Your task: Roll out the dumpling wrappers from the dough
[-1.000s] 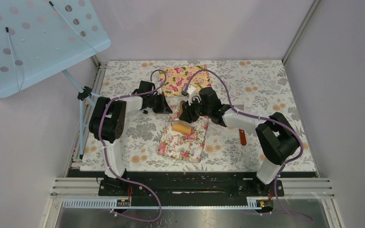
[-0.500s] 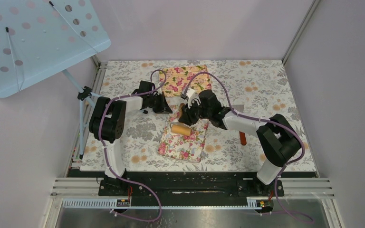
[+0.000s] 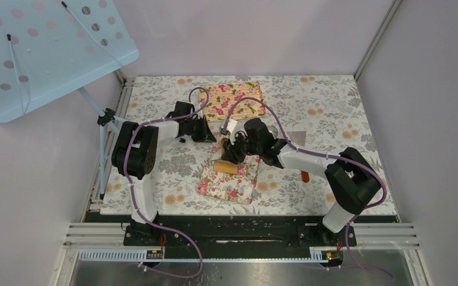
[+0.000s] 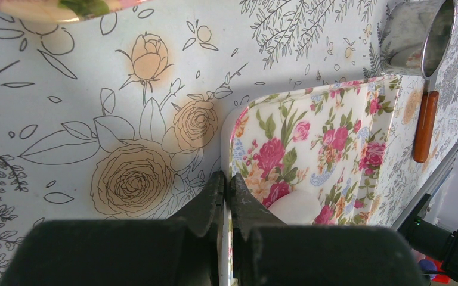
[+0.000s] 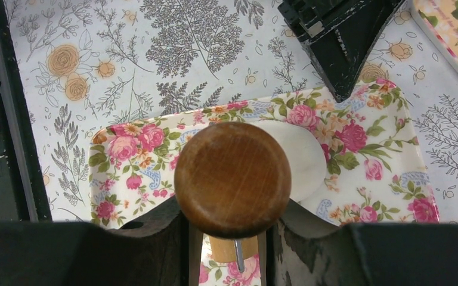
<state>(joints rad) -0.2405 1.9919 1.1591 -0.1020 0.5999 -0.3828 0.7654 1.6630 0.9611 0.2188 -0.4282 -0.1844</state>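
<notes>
The dough (image 5: 303,156), a white, partly flattened oval, lies on the near floral tray (image 3: 229,182); the roller's brown end knob (image 5: 232,177) hides part of it. In the left wrist view the dough (image 4: 296,207) sits just right of my fingers. My right gripper (image 5: 231,238) is shut on the wooden roller (image 3: 225,167), which lies across the tray. At the tray's far corner my left gripper (image 4: 226,179) is shut on the rim (image 4: 225,128). Seen from above, the left gripper (image 3: 207,136) and right gripper (image 3: 230,151) stand close together. Dumpling wrappers are out of view.
A second floral tray (image 3: 232,98) lies at the back of the table. A metal scraper (image 4: 417,30) with an orange handle (image 3: 305,174) rests right of the near tray. A perforated blue panel (image 3: 36,42) on a stand overhangs the left corner.
My right gripper has moved toward the near edge, and the roller in it has rolled nearer along the tray. The left gripper has stayed clamped on the rim.
</notes>
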